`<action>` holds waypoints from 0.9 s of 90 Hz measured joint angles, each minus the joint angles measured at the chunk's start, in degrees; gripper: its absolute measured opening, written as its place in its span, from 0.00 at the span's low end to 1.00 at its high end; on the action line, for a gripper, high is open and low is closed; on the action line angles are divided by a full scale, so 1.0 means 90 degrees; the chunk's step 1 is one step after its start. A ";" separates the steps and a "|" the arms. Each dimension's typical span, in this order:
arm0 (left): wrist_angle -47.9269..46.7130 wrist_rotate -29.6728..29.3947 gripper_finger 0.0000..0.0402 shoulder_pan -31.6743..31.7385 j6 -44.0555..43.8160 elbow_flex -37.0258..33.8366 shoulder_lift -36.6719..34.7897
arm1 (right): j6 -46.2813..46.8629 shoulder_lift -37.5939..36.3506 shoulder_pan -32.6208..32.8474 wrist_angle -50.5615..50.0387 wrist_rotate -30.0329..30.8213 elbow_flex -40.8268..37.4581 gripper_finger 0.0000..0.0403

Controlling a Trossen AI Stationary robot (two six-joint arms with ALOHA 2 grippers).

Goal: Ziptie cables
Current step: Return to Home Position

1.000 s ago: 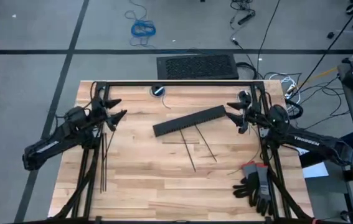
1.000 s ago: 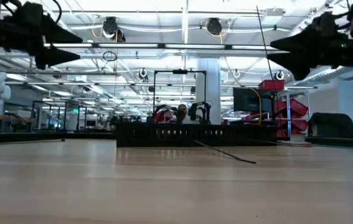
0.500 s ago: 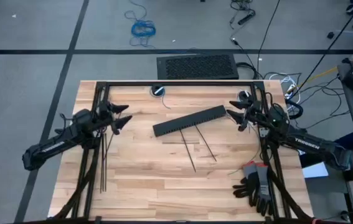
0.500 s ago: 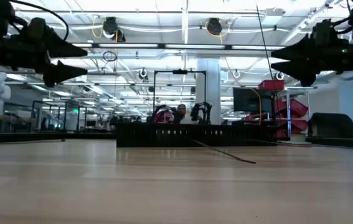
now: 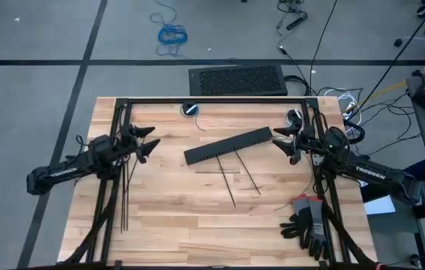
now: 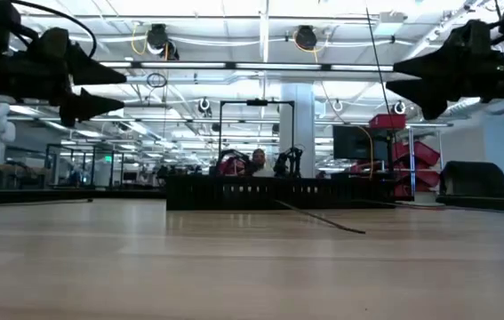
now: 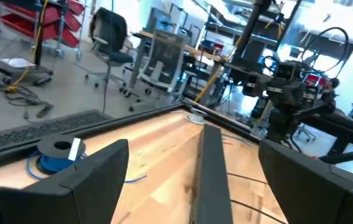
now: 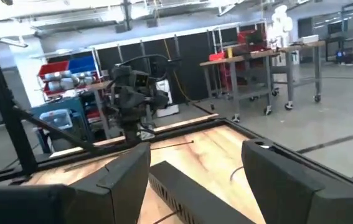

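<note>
The left end effector [image 5: 152, 137] and right end effector [image 5: 276, 138] gape empty — only the low view shows them airborne.

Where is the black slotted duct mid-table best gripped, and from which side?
Pinch the duct across its narrow width near its right end, down from above: it lies flat, long and slim, and that end is nearest the open right hand.

Table [image 5: 167, 217]: pale wood, striped planks; cable duct [image 5: 227, 145]: black, slotted; zipties [image 5: 248, 174]: black; gloves [image 5: 307, 223]: grey-black, red patch; floor cable coil [image 5: 172, 34]: bright blue
</note>
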 joint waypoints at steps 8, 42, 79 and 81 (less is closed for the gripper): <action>0.0022 -0.0170 0.88 -0.0183 0.0072 0.0000 0.0005 | -0.0026 0.0000 -0.0005 0.0008 0.0001 0.0000 0.61; 0.0095 -0.0632 0.88 -0.0399 0.0684 0.0000 0.0005 | 0.0373 0.0000 -0.0005 -0.0271 -0.0075 0.0000 0.61; 0.0100 -0.0607 0.88 -0.0399 0.0679 -0.0002 0.0005 | 0.0306 0.0015 -0.0005 -0.1264 -0.0574 0.0000 0.61; 0.0099 -0.0607 0.88 -0.0399 0.0678 -0.0002 0.0005 | 0.0306 0.0015 -0.0005 -0.1264 -0.0574 0.0000 0.61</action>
